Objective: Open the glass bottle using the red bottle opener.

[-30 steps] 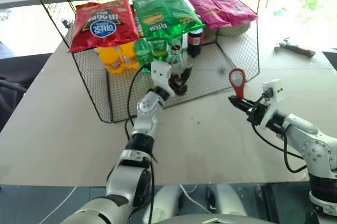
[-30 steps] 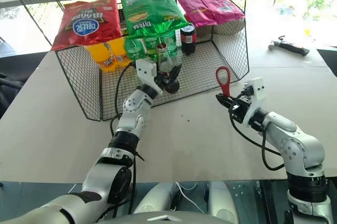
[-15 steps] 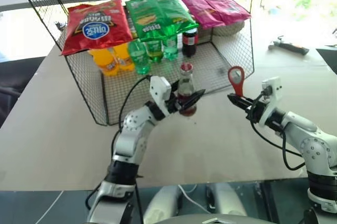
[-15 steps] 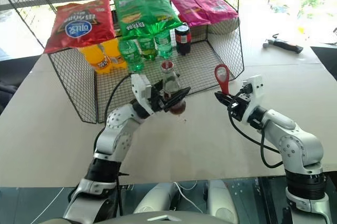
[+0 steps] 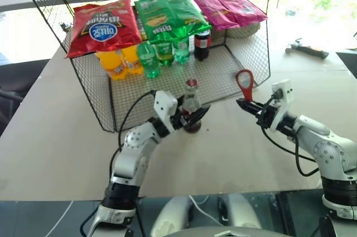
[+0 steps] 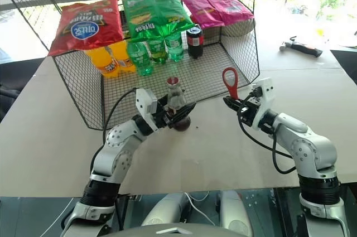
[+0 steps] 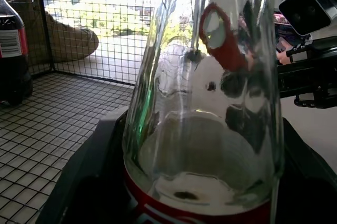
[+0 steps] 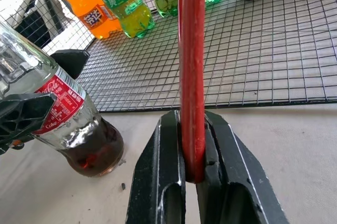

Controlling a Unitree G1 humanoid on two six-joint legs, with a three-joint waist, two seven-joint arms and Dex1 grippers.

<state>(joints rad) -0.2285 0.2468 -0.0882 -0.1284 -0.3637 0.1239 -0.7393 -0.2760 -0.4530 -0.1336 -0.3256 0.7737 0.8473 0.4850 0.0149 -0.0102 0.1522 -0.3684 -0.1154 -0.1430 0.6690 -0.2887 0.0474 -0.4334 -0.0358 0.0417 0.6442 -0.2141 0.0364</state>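
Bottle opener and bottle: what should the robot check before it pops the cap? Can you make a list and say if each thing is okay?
1. Glass bottle gripped by the left gripper: ok.
2. Red bottle opener clamped by its handle in the right gripper: ok.
3. Red cap on and uncovered: ok.
4. Bottle upright: ok, roughly.
5. Opener's ring hooked on the cap: not ok, it stands apart, beside the bottle.
6. Bottle outside the wire basket: ok.

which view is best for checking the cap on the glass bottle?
Left eye view: the red cap on the glass bottle is seen whole, unobstructed. The right eye view shows the same cap. The left wrist view sits against the clear body, top cropped. The right wrist view shows label and dark base, neck cut off.
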